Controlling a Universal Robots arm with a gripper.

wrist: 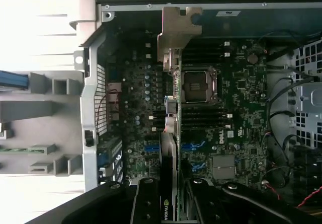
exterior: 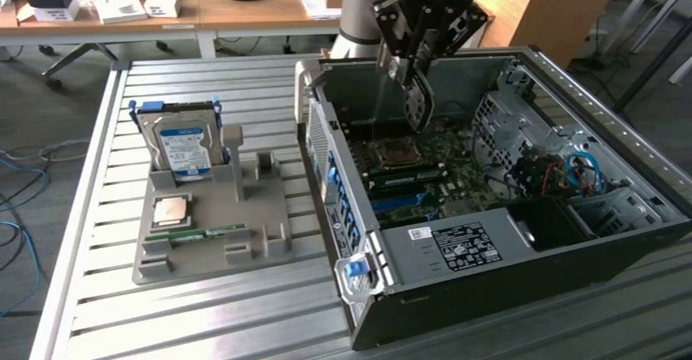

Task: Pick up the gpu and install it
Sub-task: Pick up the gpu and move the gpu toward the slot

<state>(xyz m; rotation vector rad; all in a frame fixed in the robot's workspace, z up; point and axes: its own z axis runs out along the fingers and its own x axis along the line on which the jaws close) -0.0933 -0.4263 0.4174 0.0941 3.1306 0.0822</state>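
The jaws grip the thin dark gpu card (wrist: 175, 38) with silvery bracket edge-down, hanging just below them over the green motherboard (wrist: 241, 98), seemingly to meet its slot.

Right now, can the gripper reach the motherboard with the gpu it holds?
Probably yes. The case lies with its side open, and the gripper, shut on the gpu, hangs above the motherboard with only the card visible between.
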